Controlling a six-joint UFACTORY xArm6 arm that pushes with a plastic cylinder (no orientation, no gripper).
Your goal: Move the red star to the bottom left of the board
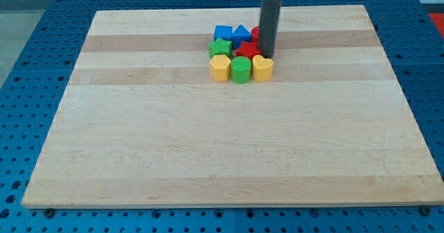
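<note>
The red star [246, 50] sits in the middle of a tight cluster of blocks near the view's top centre of the wooden board [139, 136]. My tip [268, 55] is at the star's right edge, just above the yellow heart-shaped block [262, 67]. Around the star lie a blue block [223, 32], a blue triangular block [241, 34], a green star-like block [220, 48], a yellow hexagonal block [220, 68] and a green round block [241, 71]. Another red block [256, 33] is mostly hidden behind the rod.
The board lies on a blue perforated table [28, 66]. The rod [269, 25] comes down from the view's top edge.
</note>
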